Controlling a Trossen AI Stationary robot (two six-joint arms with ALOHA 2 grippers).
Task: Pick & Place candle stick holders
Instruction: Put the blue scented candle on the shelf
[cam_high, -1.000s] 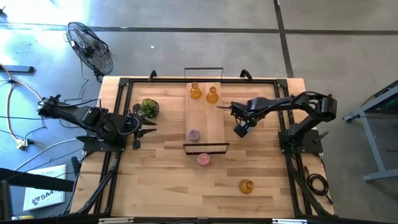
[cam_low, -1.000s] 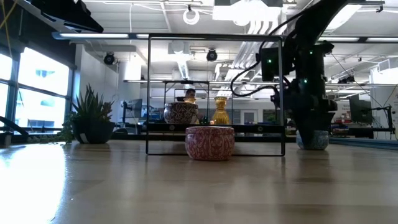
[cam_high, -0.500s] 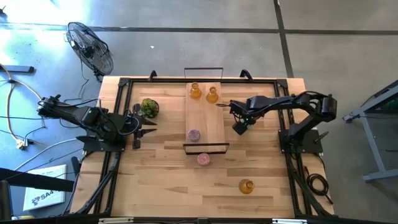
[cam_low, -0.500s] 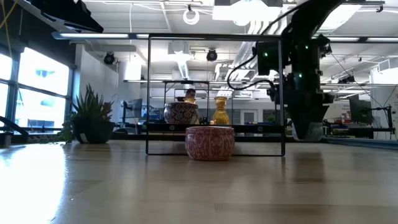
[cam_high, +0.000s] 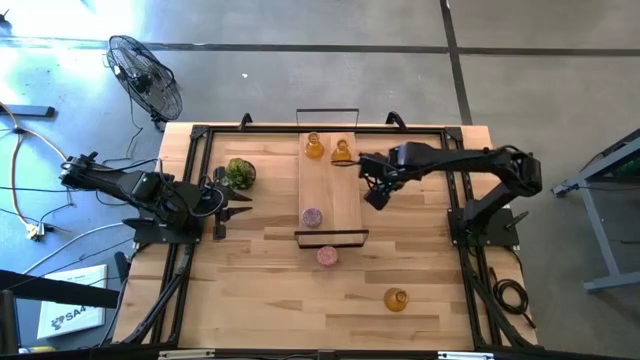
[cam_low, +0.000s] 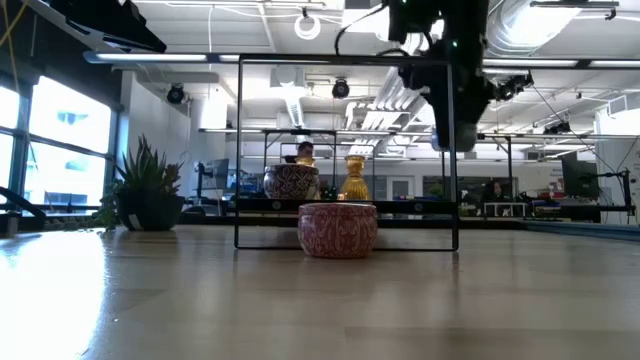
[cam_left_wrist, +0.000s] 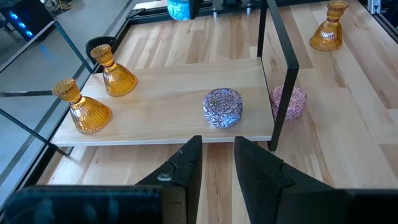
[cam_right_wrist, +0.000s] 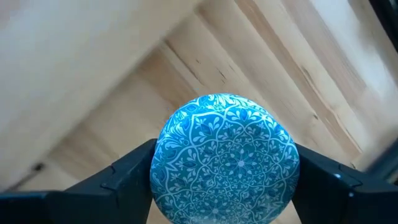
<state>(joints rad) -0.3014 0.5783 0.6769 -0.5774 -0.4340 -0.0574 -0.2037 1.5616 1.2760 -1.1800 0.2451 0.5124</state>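
Observation:
My right gripper (cam_high: 375, 196) is shut on the light-blue round holder (cam_right_wrist: 227, 158), high above the table just right of the wooden tray (cam_high: 350, 200); the holder also shows in the left wrist view (cam_left_wrist: 180, 7). Two amber holders (cam_high: 314, 146) (cam_high: 341, 151) stand on their bases at the tray's far end. A patterned pink holder (cam_high: 313, 217) sits on the tray's near end. Another pink holder (cam_high: 327, 256) and a third amber one (cam_high: 396, 299) stand on the table. My left gripper (cam_high: 238, 198) waits nearly shut at the left, beside the plant. My right gripper pinches the blue holder's round side wall (cam_right_wrist: 163, 163) between its two fingers (cam_right_wrist: 127, 177), one on each opposite side. The fingers come from above, pointing down. The holder hangs level, its patterned top up, lifted clear of the table.
The tray has a tall black wire handle at each end (cam_low: 345, 60); the near one stands close to my right gripper's height. A green potted plant (cam_high: 239, 173) stands left of the tray. A black frame (cam_high: 200, 135) runs around the table's edges.
My right gripper has risen with the blue holder, lifting it off the table, and has gone toward the table's far-left, up to the tray's right edge. The holder has stayed level in the hold.

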